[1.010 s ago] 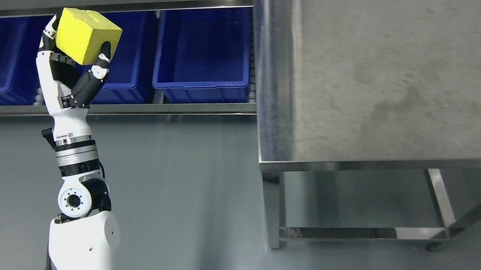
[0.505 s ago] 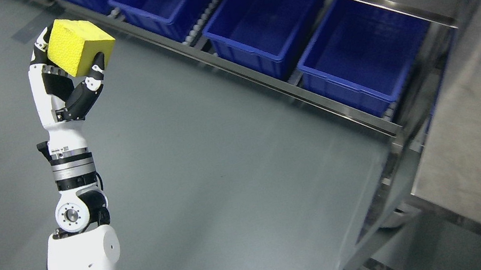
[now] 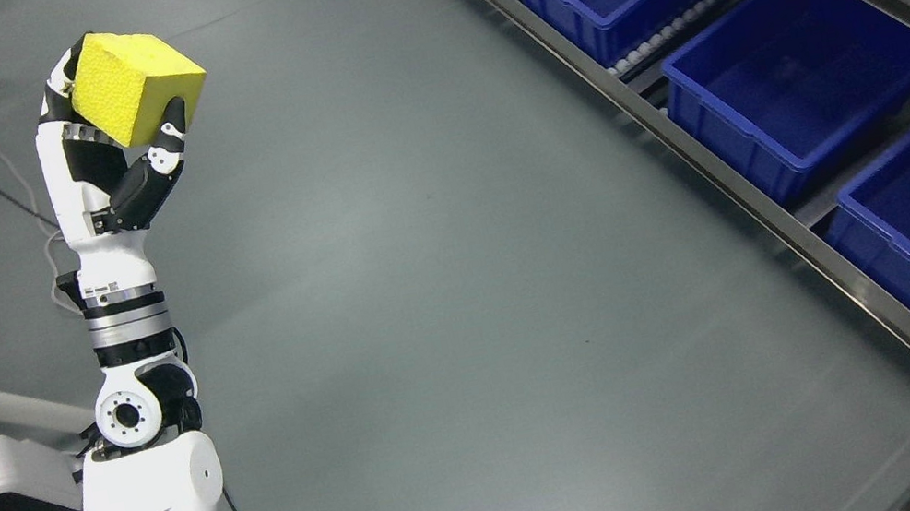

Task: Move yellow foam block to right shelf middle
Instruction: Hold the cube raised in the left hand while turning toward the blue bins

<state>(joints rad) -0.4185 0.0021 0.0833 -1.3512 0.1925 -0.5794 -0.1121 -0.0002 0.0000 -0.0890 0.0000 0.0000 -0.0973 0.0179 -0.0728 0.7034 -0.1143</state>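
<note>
Head view — yellow foam block (image 3: 135,85) between fingers (image 3: 166,147)

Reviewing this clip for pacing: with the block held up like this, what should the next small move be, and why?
Probably turn the base further to the left while keeping the grasp. The left hand holds the yellow foam block raised over bare floor, well left of the blue bins, so nothing is within placing range yet.

one view only, from the robot's head, looking steeply down at the grey floor (image 3: 465,310), with the white left arm (image 3: 147,497) close by and blue plastic bins (image 3: 799,82) farther right.
</note>
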